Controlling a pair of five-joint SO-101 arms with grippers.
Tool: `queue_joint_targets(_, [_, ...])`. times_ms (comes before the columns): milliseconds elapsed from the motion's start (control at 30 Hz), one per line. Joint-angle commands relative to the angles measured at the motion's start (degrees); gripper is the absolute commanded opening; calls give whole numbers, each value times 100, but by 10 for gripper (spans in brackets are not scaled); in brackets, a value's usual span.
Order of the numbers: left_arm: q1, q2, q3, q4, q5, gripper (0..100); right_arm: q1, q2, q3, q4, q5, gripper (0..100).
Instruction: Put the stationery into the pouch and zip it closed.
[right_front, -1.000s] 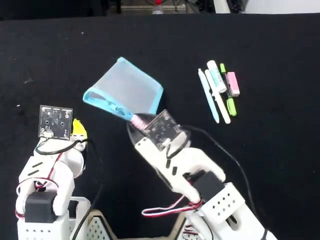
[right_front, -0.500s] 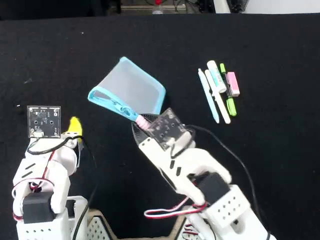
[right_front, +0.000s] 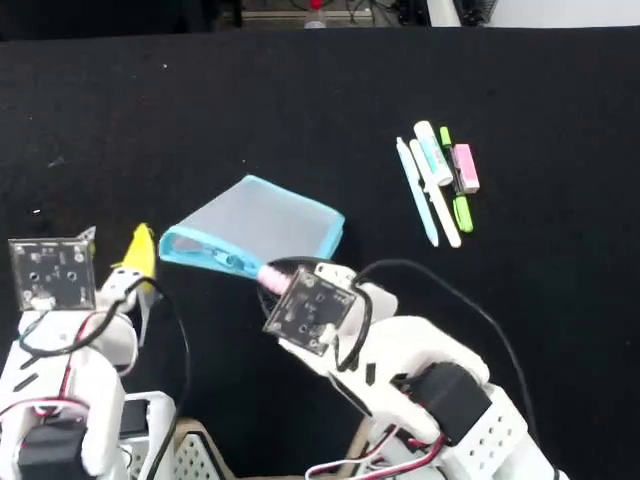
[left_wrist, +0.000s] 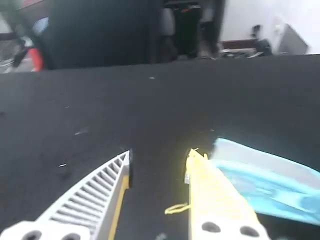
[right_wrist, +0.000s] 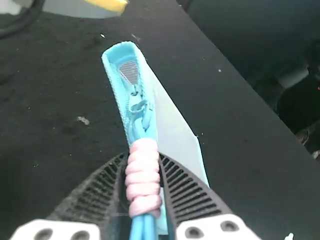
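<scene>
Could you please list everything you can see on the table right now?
pouch: one, light blue with pale mesh side, mid-table.
zip pull: one, pink cord, at the pouch's near end.
stationery: about five pieces, light blue, white, green, pink, bunched to the pouch's right, apart from it.
table: one, black, under everything.
left gripper: one, yellow and white fingers, open beside the pouch's left end.
right gripper: one, black fingers, shut on the zip pull.

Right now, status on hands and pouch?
Right hand shut on pink loop of pouch. Left hand open beside it. Pens lie apart, not yet in.
</scene>
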Motion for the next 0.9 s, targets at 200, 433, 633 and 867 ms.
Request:
queue_joint_targets(200, [1015,1486,-1719,1187,-316,188,-114,-136,-919,492,325,11])
queue_joint_targets(433, [998,3736,-3732,2435,-316,188,-97,-136,-1007,571,316,11])
queue_joint_targets(633, [998,4677,-4110,2567,-299,188,-97,-154,-1007,580,290,11])
queue_joint_targets(867, [1024,5002,-4092,2479,-290,188,-88,-180,-1007,580,290,11])
